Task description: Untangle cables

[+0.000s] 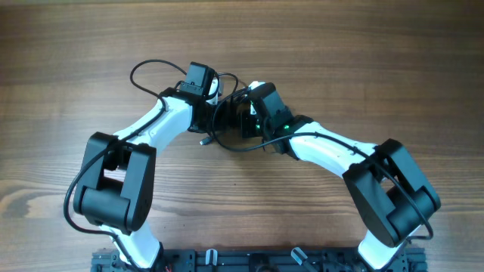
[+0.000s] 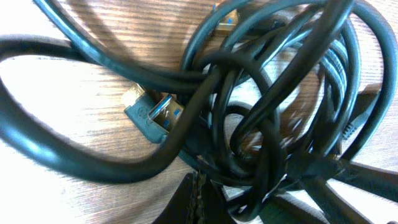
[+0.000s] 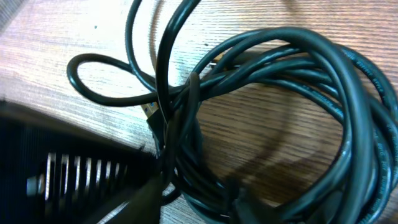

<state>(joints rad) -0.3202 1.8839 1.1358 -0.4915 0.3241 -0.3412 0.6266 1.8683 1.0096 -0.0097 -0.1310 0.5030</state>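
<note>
A wooden bench (image 1: pixel 76 45) is carrying the black cables (image 1: pixel 225 109), which are lying bunched near its middle, between the two arms. To the left of the bunch, one thin loop (image 1: pixel 134 72) of the left arm's own cable is curving out over the bare wood, beyond the left arm's white forearm. The left hand (image 1: pixel 218 91) is reaching in from the left with its fingers pressed fully together at the edge of the clump. In the left wrist view, strands are crossing right over its tips, so I cannot tell whether it is pinching one. Just beside those tips, a flat metal plug (image 2: pixel 158 112) with blue inside is lying on the wood under several crossing cords. Below the clump, in the overhead view, another small plug end (image 1: pixel 204 141) is resting on the bench, apart from both hands. On the right, the right hand (image 1: pixel 243 113) is leaning into the same bunch. Its wrist view is blurring its own fingers, and one cord is running up past them, so I cannot tell whether the partly open fingers are gripping anything. To the right of them, the coils are lying stacked in a wide ring.
</note>
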